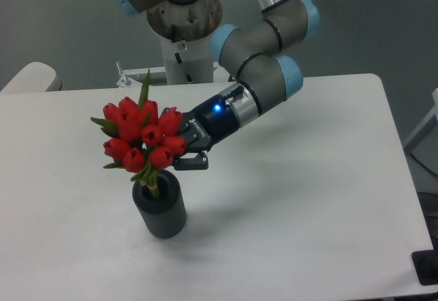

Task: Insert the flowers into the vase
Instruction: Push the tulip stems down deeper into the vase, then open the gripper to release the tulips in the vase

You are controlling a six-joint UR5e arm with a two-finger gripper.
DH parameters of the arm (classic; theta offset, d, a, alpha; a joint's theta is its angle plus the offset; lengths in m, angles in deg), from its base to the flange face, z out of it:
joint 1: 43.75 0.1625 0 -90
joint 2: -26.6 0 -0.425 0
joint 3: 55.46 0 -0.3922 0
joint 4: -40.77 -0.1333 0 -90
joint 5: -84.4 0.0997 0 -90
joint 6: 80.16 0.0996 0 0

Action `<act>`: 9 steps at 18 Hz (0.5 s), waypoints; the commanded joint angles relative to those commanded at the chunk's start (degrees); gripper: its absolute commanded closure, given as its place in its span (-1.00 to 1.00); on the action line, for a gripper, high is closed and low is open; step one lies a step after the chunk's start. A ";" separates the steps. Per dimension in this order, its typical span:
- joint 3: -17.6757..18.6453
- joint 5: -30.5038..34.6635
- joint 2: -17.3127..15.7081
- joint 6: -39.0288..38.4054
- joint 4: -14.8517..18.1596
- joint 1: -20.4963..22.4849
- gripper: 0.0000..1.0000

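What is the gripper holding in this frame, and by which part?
The gripper holds the flowers, gripping the bunch from its right side just under the red buds; the exact contact is hidden behind them. The stems reach down into the vase.
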 joint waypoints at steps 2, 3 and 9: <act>0.18 0.00 1.23 0.09 0.00 0.00 0.56; 0.18 0.00 1.67 0.52 0.00 0.00 0.56; 0.88 0.26 3.69 2.46 -0.26 0.09 0.50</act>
